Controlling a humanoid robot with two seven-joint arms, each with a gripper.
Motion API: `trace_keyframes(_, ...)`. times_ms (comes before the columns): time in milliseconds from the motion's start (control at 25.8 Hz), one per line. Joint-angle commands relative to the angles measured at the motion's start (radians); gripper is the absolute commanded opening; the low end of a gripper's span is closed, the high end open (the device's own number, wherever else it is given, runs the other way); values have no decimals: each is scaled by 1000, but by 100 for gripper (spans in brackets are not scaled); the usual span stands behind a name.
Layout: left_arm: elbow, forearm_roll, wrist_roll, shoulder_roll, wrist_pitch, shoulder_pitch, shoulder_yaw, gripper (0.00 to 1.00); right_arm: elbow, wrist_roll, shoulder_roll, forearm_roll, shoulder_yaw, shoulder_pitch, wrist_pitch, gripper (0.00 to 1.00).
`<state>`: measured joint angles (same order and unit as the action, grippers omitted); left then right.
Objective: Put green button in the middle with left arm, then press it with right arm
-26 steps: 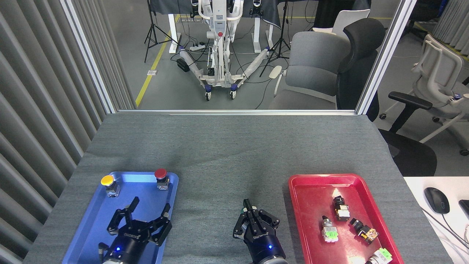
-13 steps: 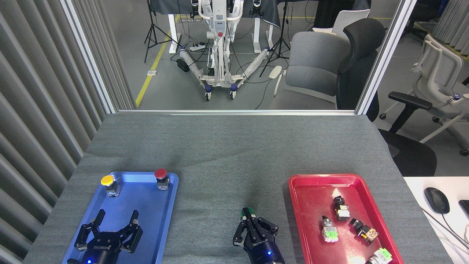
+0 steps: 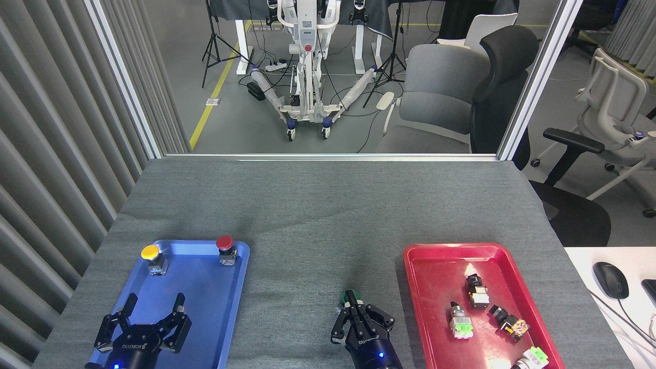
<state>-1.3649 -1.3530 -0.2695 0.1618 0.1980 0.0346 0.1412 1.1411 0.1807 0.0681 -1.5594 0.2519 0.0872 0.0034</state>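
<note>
The left arm comes in at the near left edge, only its black wrist end and gripper (image 3: 152, 306) showing. Its fingers (image 3: 179, 303) are spread apart, pointing toward the far side, with white lettering across the palm and a small blue light on the wrist at the near edge. The right arm comes in at the near edge right of centre. Its gripper (image 3: 352, 302) points to the far side with its fingers (image 3: 357, 313) drawn together into a narrow tip. White lettering and a blue light show on its wrist.
</note>
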Motion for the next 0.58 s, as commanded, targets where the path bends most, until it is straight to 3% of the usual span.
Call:
trace_keyframes(0,1,9,1,2,4,1,17,99,57,-24,-4,21,0,3,-2,0)
trace_keyframes(116,1,9,1,2,4,1,17,99,111,16,-7,24,0,3,1,0)
trace_keyframes(194,3,9,1,2,4,2,18,99,141,26,-16,24,-2,-3,13,6)
trace_keyframes(233,1,9,1,2,4,2,18,99,154,26,-18,24,-3,-6,20,14)
trace_keyframes(272,3,9,0,1,4,2,17,99,160,26,-19,24,-10,-11,26,29)
trace_keyframes(427,4,9,0,2,4,2,18,99,207,23,-51,25,-77,-44,29,98)
trace_keyframes(543,6,9,0,1,3,2,17,99,238,19,-96,41,-120,-67,20,100)
